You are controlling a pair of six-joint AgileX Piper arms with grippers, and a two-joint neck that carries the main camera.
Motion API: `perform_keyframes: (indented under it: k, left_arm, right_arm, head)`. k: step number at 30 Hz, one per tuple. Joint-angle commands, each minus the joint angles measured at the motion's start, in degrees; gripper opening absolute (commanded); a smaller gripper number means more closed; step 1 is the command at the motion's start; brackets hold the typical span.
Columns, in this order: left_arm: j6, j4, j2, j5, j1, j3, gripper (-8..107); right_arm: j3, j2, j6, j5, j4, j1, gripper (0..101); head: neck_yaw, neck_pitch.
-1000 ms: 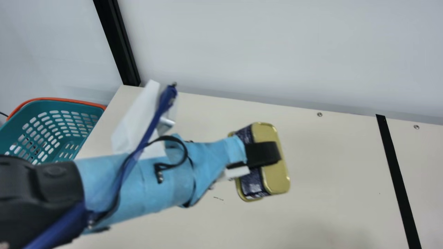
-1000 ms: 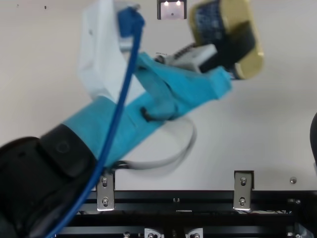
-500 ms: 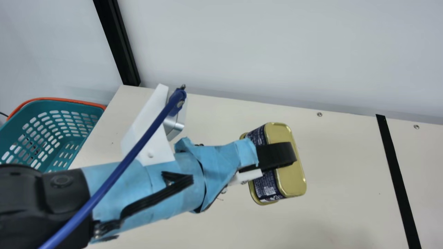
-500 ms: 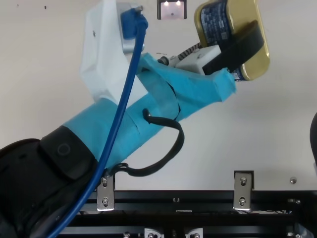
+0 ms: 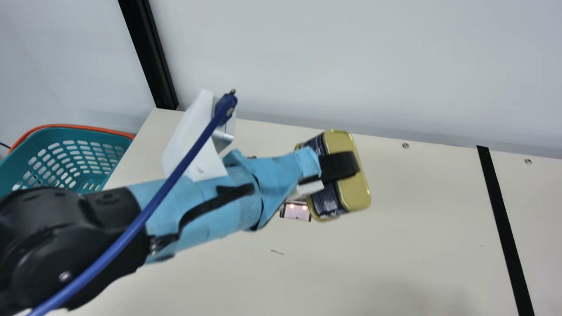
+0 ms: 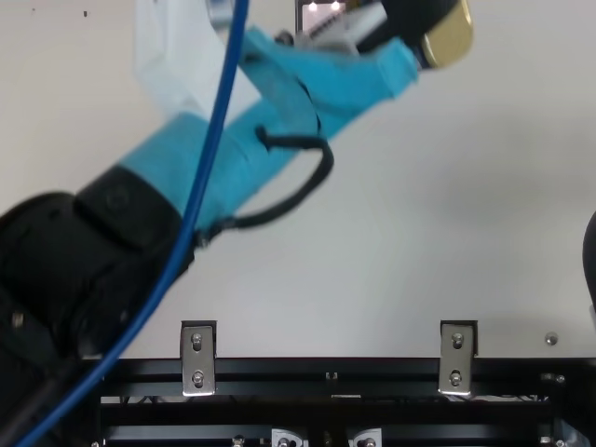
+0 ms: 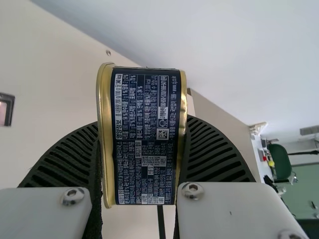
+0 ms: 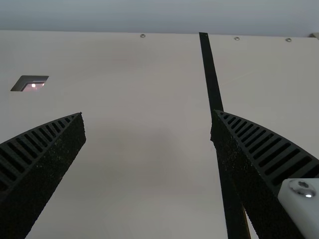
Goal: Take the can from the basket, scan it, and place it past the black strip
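- Near the scanner window [image 5: 297, 212], in the main view, the can [image 5: 355, 193] is up in the air. How high it is over the tabletop [image 5: 395, 259], I cannot tell.
- The left claw [image 7: 141, 134] has a tight grip on the can. It pinches the two flat gold faces, most likely because they are wide and easy to hold. That way the thin side with the printed label [image 7: 144, 174] is not covered, and I guess the scanner needs to see print like that.
- The can is tilted. Maybe it is being turned so its print can face the scanner window. I cannot tell if the scan is done.
- The right claw [image 8: 147, 115] is wide open with nothing in it. It is on the black strip [image 5: 500, 219] side of the scanner window. It looks like a spare helper, since one claw can do this job.
- The black strip is well to the right of the scanner window. The can must end up beyond it, so some of the job is left.
- The basket [image 5: 66, 133] is far to the left of the scanner window, maybe so scanned things don't get mixed up with new ones.
- If the grip is loose, the can might twist or slip.
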Motion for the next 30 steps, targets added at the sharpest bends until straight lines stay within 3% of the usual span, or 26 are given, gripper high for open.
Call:
perform_keyframes:
  k: [1, 12, 22, 30]
  left_arm:
    - [0.8, 0.2, 1.1, -0.8, 1.7, -0.5, 10]
    - [8.1, 1.5, 5.2, -4.1, 6.5, -0.3, 10]
    - [16.0, 2.1, 8.4, -12.6, 8.0, 4.5, 10]
    - [22.7, -1.1, 11.5, -19.7, 7.5, 7.2, 10]
  right_arm:
    - [0.0, 0.0, 0.0, 0.0, 0.0, 0.0, 101]
    - [0.0, 0.0, 0.0, 0.0, 0.0, 0.0, 101]
    - [0.0, 0.0, 0.0, 0.0, 0.0, 0.0, 101]
    - [0.0, 0.0, 0.0, 0.0, 0.0, 0.0, 101]
  head:
    - [-0.7, -0.2]
    - [-0.7, -0.2]
    - [-0.7, -0.2]
    - [-0.7, -0.2]
